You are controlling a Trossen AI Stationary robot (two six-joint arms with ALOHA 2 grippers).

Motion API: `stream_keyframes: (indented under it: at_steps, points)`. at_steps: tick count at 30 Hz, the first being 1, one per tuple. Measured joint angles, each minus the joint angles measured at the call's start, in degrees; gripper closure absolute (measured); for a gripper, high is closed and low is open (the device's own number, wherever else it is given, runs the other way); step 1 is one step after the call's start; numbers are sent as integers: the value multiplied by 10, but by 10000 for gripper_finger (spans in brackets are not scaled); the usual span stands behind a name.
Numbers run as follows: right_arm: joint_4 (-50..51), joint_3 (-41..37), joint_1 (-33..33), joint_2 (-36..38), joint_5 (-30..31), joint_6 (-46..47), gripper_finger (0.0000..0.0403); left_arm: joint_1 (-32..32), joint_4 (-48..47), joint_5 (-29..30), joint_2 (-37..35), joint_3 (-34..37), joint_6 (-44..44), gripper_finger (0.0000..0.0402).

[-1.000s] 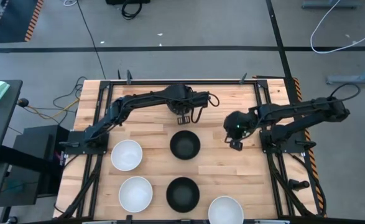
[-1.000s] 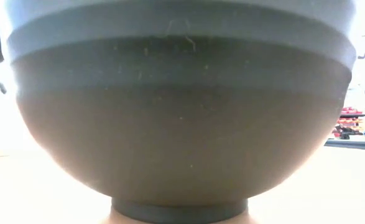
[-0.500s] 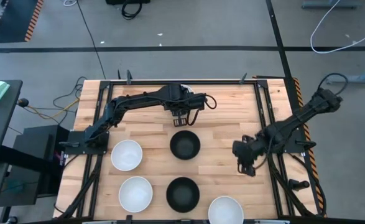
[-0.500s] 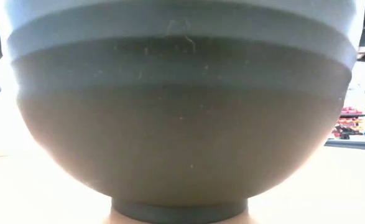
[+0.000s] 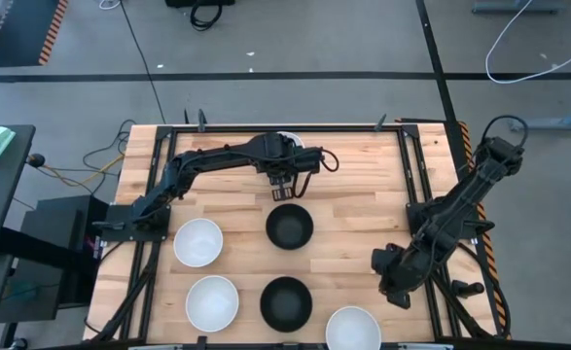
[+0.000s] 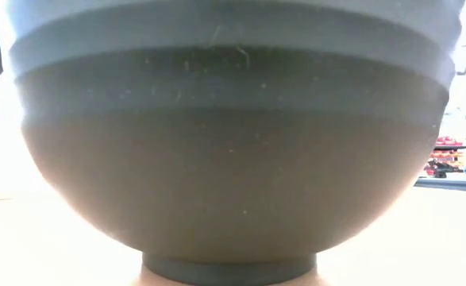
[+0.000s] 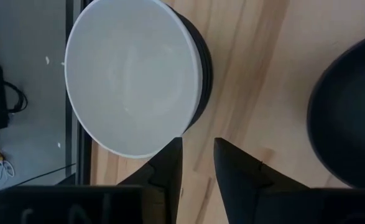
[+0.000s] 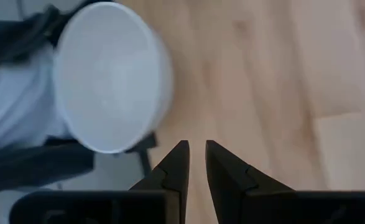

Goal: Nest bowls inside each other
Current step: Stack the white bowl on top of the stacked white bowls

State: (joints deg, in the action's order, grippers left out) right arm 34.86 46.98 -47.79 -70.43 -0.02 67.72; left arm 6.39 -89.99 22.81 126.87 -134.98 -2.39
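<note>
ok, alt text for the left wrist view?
A white bowl nested in a black bowl sits at the wooden table's edge, just beyond the left gripper, whose fingers stand slightly apart holding nothing. Part of another black bowl shows at one side.

Four white bowls [image 5: 198, 241] show: three single on the near half of the table, one topping a stack [image 7: 201, 68] at the far edge. Two black bowls [image 5: 290, 227] stand single; the stack's black ones cannot be counted.
</note>
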Motion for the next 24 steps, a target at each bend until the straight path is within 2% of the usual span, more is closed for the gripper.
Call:
stream_keyframes:
  at_steps: [7,15,24]
  points:
    - [-62,0,-22,-34,0,22,343,2,0,0,0,0,0,308]
    - [-75,17,-46,-97,-13,62,343,2,0,0,0,0,0,310]
    - [-93,79,-46,-173,-27,32,343,2,0,0,1,0,-12,316]
